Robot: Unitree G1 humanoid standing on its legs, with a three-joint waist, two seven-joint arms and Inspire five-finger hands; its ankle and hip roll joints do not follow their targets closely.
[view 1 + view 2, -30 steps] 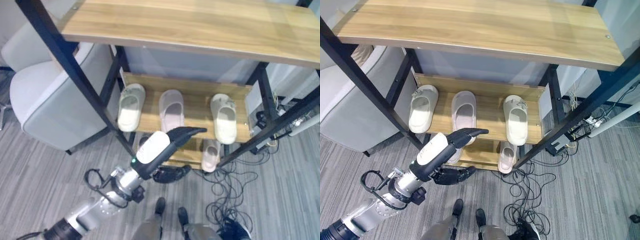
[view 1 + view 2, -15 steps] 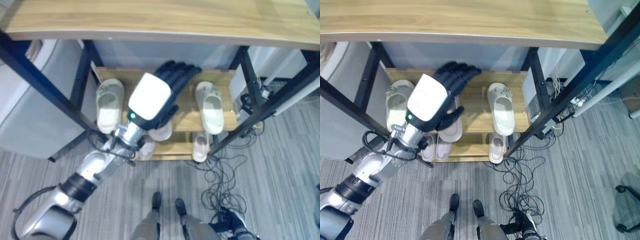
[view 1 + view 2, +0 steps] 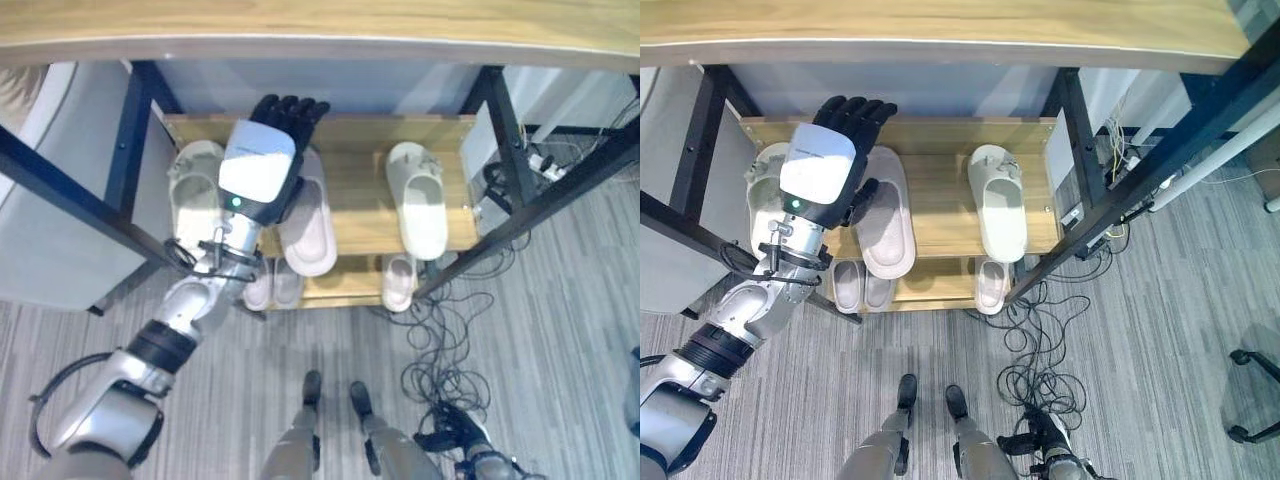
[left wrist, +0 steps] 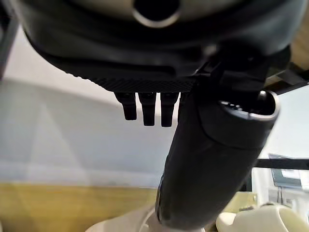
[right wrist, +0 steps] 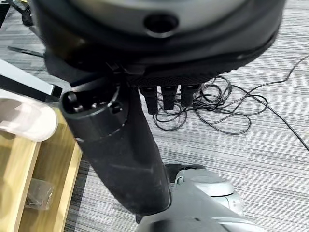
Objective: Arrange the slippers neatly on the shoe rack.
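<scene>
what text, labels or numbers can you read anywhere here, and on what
None: no word, label, number or sign can be read in any view.
The slippers on the shoe rack are plain: cream slipper, pinkish slipper, no print visible.
The left hand has a white back cover with a small green light, no lettering.
The right hand shows no marking.
</scene>
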